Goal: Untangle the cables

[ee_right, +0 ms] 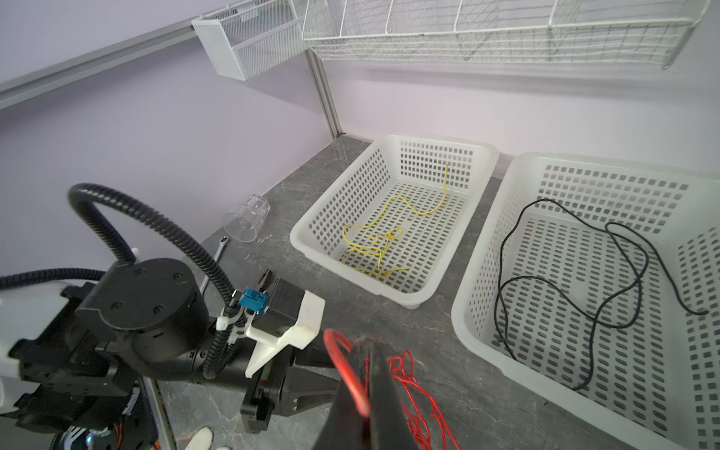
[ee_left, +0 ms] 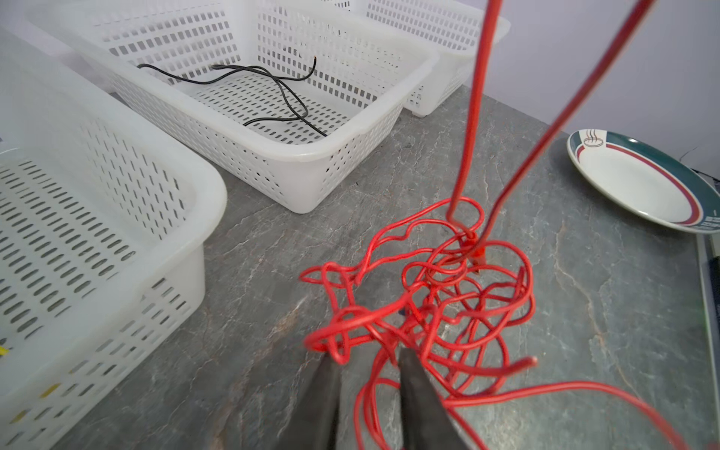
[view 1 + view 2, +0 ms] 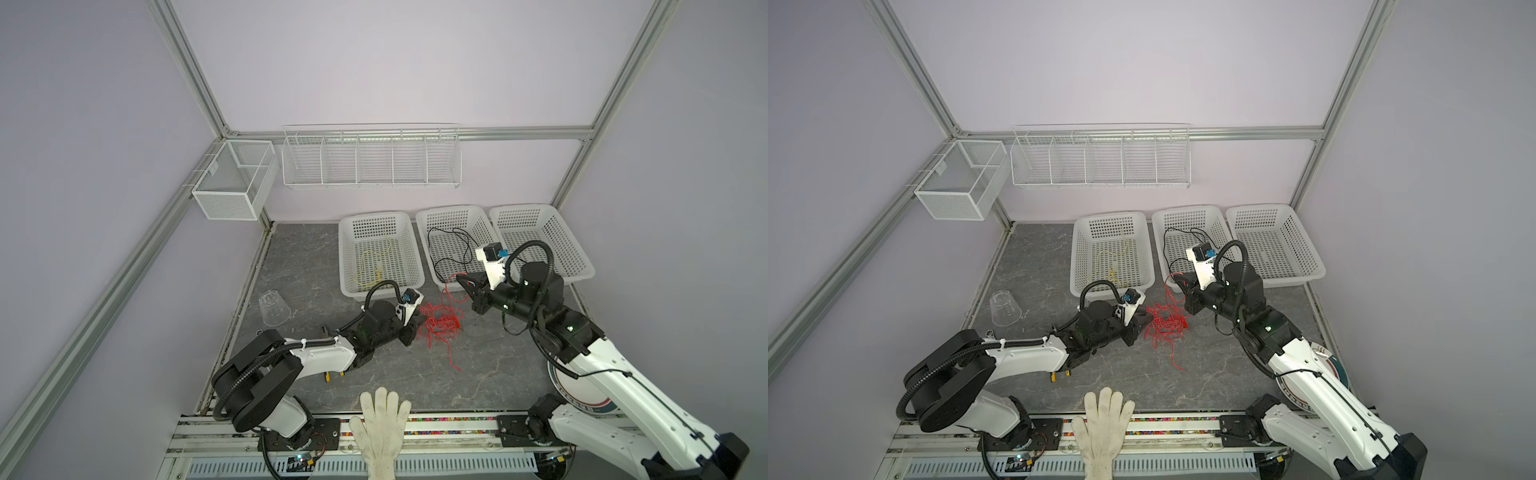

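Black cable (image 1: 539, 200) alone in middle basket (image 1: 487, 233)

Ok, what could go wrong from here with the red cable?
1. The right gripper pinches a loop of the red cable. Both rising strands run into one knot, so lifting further may cinch it tighter.
2. The left gripper stands open at the tangle and pins nothing, so the whole clump could rise off the table instead of loosening.

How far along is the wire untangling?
Done: yellow wire lies alone in the left basket, black wire in the middle basket. In hand: right gripper pinches a raised strand of the red wire; left gripper open at its tangle. Left: unknotting it; right basket empty.
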{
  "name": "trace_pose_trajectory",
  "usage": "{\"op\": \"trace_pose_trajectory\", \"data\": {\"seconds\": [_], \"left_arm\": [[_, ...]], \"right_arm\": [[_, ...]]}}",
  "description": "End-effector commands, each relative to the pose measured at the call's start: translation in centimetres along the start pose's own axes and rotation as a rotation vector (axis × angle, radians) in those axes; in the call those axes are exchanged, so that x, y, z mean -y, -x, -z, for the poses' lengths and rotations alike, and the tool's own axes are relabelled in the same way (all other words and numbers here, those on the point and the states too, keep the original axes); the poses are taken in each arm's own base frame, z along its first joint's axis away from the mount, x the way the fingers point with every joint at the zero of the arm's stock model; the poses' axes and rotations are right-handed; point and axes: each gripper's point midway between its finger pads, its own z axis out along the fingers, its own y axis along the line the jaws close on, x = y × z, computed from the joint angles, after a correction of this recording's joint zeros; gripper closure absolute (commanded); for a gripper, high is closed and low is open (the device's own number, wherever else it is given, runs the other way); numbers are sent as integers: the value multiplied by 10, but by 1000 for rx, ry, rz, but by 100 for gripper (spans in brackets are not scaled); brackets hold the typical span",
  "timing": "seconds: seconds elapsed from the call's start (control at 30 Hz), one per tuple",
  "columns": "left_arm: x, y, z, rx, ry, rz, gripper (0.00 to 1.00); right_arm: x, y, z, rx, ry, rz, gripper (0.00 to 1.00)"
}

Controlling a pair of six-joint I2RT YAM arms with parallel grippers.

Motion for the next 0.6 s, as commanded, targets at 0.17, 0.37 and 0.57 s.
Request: {"op": "trace_pose_trajectory", "data": {"seconds": [0.17,0.37,0.57], "left_arm": [[-1,12,1,23,7,5,55],[-1,16,1,37,3,7,47],[-2,15,1,39,13,5,46]], "right_arm": [[-26,13,3,27,128,35,94],[-21,24,7,76,85,44,94],[-31,44,14,165,132,70,94]]}}
